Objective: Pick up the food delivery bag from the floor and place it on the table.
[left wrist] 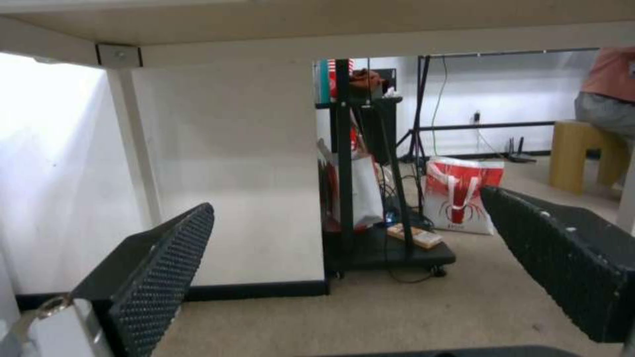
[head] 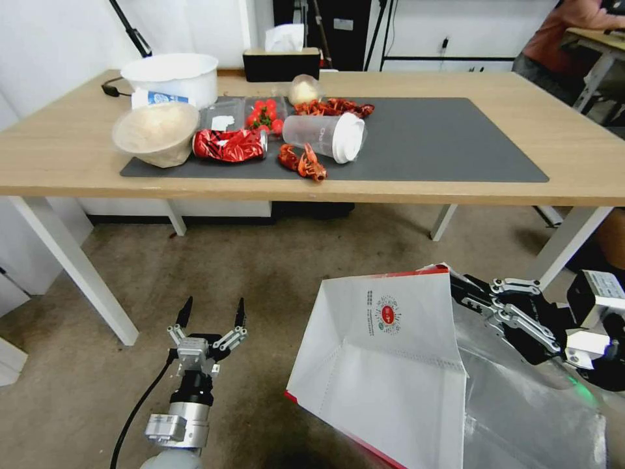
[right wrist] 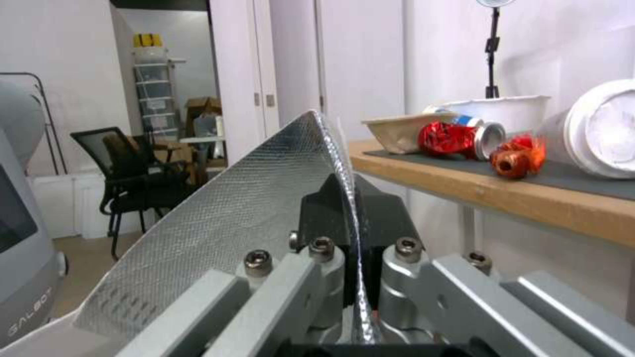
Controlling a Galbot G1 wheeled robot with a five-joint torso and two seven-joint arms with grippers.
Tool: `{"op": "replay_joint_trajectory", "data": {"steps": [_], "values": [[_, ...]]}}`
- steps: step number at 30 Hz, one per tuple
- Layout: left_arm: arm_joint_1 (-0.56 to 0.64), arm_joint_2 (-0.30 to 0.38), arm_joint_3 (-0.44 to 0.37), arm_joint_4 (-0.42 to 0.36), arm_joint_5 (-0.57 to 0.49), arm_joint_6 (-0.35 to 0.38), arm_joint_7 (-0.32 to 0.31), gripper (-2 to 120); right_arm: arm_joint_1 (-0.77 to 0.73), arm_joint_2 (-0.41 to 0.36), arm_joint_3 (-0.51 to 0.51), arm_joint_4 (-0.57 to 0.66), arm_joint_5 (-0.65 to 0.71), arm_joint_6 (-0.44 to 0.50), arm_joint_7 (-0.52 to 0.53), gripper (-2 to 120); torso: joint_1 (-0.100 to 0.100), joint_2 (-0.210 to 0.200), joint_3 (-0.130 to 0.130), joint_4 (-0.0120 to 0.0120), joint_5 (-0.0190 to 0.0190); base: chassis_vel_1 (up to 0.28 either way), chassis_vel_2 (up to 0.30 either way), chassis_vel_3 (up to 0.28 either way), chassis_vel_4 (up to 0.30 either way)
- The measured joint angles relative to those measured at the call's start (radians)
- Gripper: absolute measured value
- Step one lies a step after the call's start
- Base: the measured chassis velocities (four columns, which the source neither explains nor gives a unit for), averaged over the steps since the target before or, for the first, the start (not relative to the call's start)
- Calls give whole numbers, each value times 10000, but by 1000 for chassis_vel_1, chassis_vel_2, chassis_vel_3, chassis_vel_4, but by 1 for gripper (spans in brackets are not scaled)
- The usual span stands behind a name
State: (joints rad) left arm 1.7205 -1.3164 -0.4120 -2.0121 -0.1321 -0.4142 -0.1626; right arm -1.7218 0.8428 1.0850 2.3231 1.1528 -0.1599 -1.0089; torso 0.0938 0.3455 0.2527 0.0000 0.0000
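Observation:
The food delivery bag (head: pixel 384 352), white with red trim, a round red logo and silver foil lining, hangs tilted in front of the table (head: pixel 573 130), below its front edge. My right gripper (head: pixel 459 286) is shut on the bag's upper rim. In the right wrist view the foil edge (right wrist: pixel 238 213) is pinched in the right gripper (right wrist: pixel 350 198), just below tabletop (right wrist: pixel 503 193) height. The bag's bottom runs out of view. My left gripper (head: pixel 211 312) is open and holds nothing, a little below tabletop height to the bag's left, with its fingers (left wrist: pixel 165 267) spread wide.
The left half of the dark mat (head: pixel 443 140) holds a bowl (head: pixel 156 133), a crushed red can (head: pixel 229 144), a tipped plastic cup (head: pixel 325 135) and crayfish shells (head: pixel 303 161). White table legs (head: pixel 71 267) stand ahead. A small red-and-white bag (left wrist: pixel 463 198) sits far off beside a black cart (left wrist: pixel 370 248).

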Motion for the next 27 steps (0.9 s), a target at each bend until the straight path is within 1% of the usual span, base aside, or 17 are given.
{"op": "replay_joint_trajectory", "data": {"steps": [3,6,10,27], "values": [[0,-15,8,0,12,0,12,100,-7,-13,25,-9,36,-8,-79,0,34,104,68,0,1,0,0,0,0],[4,-29,19,-17,35,2,22,100,-17,-81,130,-35,131,-28,-141,0,93,284,192,0,1,0,0,0,0],[16,-31,15,-39,38,3,22,100,-49,-89,151,-37,151,-28,-162,0,135,398,263,-1,1,0,0,0,0],[100,-24,10,-114,93,-9,1,100,-48,6,162,48,188,-44,-163,0,382,1116,732,0,1,0,0,0,0]]}}
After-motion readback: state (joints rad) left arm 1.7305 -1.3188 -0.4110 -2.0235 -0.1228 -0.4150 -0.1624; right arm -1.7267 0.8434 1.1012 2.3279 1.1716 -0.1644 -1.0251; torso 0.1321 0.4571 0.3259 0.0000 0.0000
